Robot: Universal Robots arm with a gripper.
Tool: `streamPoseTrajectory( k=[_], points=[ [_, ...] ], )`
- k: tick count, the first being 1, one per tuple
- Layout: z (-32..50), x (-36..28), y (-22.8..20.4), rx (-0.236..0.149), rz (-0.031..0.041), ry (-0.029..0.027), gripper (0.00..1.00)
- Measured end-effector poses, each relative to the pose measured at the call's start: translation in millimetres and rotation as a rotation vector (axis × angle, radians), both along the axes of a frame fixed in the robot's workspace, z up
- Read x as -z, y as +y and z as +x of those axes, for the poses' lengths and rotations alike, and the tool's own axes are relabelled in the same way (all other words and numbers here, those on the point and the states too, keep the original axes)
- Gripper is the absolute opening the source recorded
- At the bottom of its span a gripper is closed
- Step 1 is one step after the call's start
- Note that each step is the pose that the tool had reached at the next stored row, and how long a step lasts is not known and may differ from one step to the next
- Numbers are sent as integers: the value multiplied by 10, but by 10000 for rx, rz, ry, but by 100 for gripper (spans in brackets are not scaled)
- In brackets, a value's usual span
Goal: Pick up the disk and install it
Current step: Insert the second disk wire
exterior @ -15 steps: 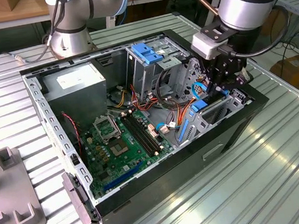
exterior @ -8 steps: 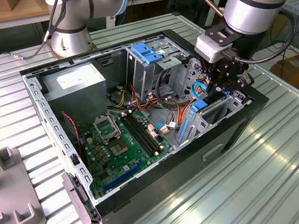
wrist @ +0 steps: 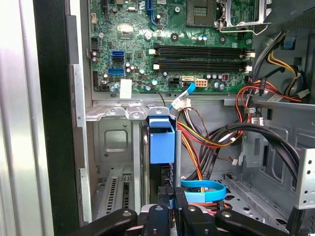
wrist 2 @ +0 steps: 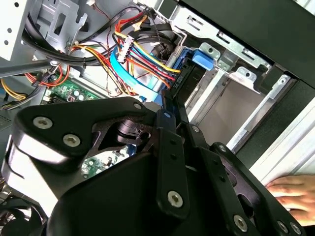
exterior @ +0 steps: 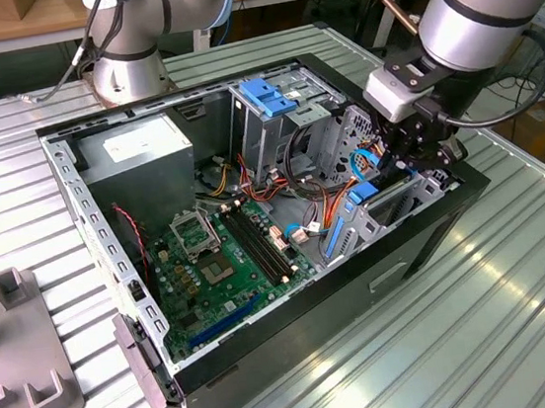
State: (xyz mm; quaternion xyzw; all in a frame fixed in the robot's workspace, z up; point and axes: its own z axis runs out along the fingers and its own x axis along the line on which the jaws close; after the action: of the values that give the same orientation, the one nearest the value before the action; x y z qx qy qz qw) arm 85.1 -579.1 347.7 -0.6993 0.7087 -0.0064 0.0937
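The disk [wrist: 161, 142] stands on edge in the drive bay at the front corner of the open computer case [exterior: 270, 349]. I see it edge-on, with its blue rail toward the camera and dark metal below. In the exterior view the disk [exterior: 363, 193] is low in the bay on the exterior view's right. My gripper [wrist: 171, 197] reaches down onto its near edge, fingers [wrist: 158, 216] close together with a sliver of blue between them. In the second wrist view my gripper [wrist 2: 176, 96] points into the bay beside a blue tab of the disk [wrist 2: 203, 59].
Red, yellow and black cable bundles [wrist: 211, 140] and a blue flat cable [wrist: 204, 187] crowd the bay. The motherboard [exterior: 214, 256], the grey power-supply box [exterior: 137, 151] and a blue bracket [exterior: 269, 95] on the metal cage lie inside the case. A person's hand [wrist 2: 290, 191] rests outside. A grey fixture [exterior: 19, 365] stands apart.
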Motion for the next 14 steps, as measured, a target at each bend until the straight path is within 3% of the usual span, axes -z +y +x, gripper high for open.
streamPoseTrajectory(
  k=[14],
  points=[
    [0,8,4,39,14,1,16]
  ],
)
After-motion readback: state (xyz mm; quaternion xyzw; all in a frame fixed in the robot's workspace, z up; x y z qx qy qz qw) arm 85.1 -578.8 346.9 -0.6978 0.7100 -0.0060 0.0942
